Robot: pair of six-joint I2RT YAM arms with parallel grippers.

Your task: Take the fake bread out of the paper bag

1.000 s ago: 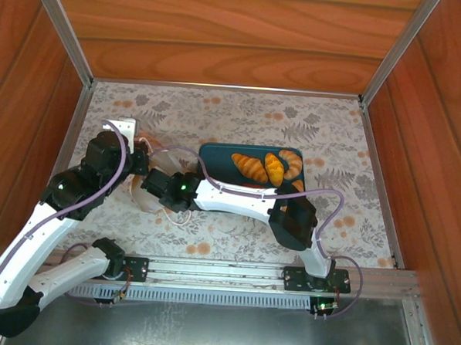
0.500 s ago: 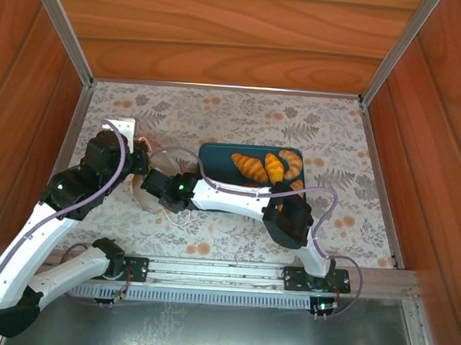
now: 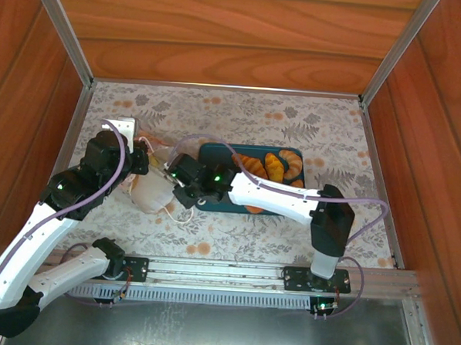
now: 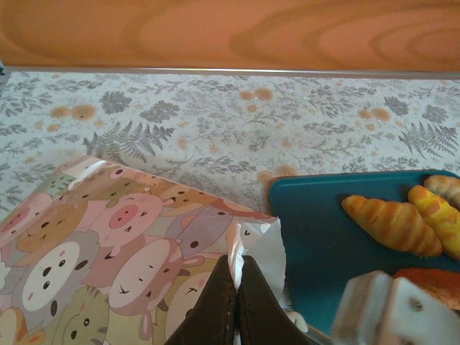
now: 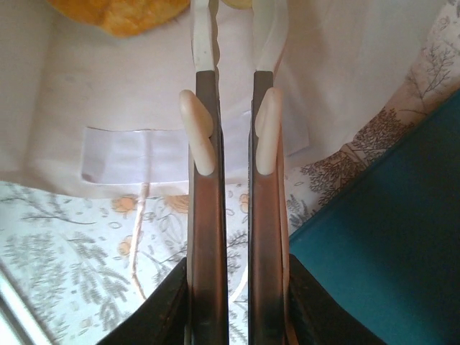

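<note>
Your floral-covered table (image 3: pixel 310 122) is laid out as it was, but the right arm has swung. A second ago its wrist sat left of centre over the bag; now it has drawn back toward the middle of the top view.

The paper bag (image 3: pixel 148 191) lies left of centre, its cartoon-printed side filling the lower left of the left wrist view. The teal tray (image 3: pixel 212 156) sits just beside it, at centre.

Your left gripper (image 4: pixel 234 272) is pressed together on the bag's rim, pinching the paper edge and holding the mouth in place. Your right gripper (image 5: pixel 233 36) shows its fingers parallel with a narrow gap, and only white paper and cloth show through the gap, so I judge that it came out empty.

Croissants (image 4: pixel 392 224) and a reddish piece already rest on the tray. One golden piece of fake bread (image 5: pixel 118 13) lies on the white paper at the top left of the right wrist view, ahead of your fingertips. You probably need another reach for it.
</note>
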